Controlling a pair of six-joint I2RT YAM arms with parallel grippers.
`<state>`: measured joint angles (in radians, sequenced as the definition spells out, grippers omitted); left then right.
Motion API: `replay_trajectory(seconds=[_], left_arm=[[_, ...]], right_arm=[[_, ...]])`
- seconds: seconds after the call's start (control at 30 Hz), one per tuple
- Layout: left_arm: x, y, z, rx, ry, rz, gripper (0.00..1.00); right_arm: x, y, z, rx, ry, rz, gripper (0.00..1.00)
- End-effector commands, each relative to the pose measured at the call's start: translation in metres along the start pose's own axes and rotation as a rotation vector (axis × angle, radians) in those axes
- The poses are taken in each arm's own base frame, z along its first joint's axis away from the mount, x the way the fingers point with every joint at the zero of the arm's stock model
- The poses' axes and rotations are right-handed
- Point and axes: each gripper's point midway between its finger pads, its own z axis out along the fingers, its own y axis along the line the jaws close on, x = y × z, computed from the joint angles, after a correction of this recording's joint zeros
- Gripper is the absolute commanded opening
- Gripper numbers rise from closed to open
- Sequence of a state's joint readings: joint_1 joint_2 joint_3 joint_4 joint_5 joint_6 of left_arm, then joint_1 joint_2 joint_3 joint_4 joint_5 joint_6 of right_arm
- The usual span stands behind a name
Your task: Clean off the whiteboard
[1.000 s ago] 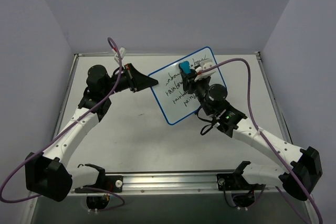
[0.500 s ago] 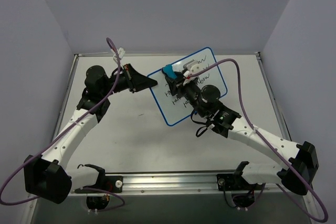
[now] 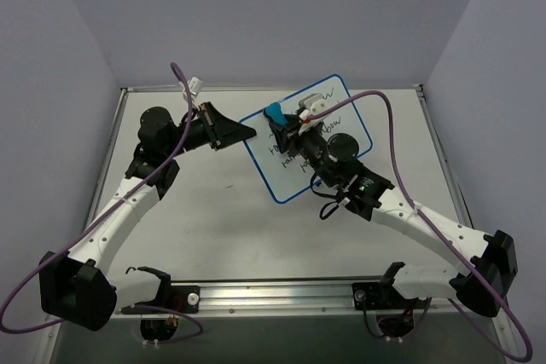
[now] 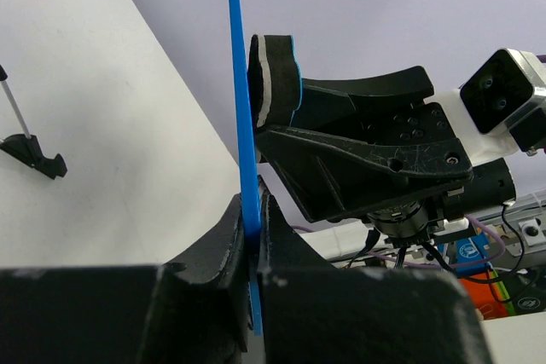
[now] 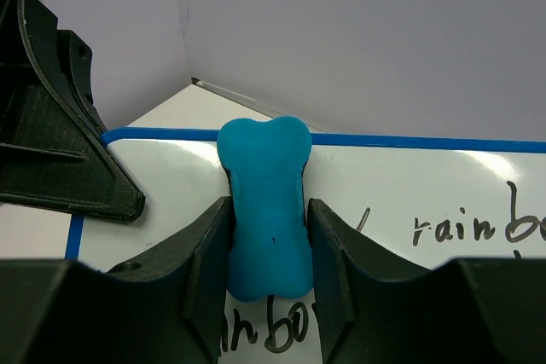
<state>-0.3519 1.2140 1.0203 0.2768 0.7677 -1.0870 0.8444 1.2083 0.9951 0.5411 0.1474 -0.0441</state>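
Whiteboard [image 3: 271,173] sits upper centre of the overhead frame, over the bench [image 3: 196,210]. The left pincer [image 3: 249,131] is clamped on its left edge. The right pincer [image 3: 281,125] is clamped on a blue eraser [image 3: 275,113], near the board's upper-left corner.

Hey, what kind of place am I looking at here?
Probably a robotics lab test cell: a white table boxed in by plain wall panels, the left arm and right arm bolted to a metal rail, and loose wiring behind in the left wrist view.
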Motion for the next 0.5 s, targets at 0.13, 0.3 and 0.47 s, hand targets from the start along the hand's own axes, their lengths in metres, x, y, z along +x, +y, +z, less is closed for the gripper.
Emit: replay_trajectory(seconds=[0.13,0.3,0.47], left_arm=[[-0.019,-0.092,-0.014,0.279,-0.069,0.159,0.02],[-0.017,-0.097,-0.015,0.295,-0.057,0.184,0.02],[-0.015,-0.101,-0.017,0.312,-0.049,0.206,0.02]], right_arm=[[0.051,-0.011,-0.003,0.008,0.175,-0.008,0.17],[0.053,-0.013,-0.003,-0.005,0.178,0.002,0.24],[0.056,-0.016,-0.002,-0.012,0.185,0.008,0.34]])
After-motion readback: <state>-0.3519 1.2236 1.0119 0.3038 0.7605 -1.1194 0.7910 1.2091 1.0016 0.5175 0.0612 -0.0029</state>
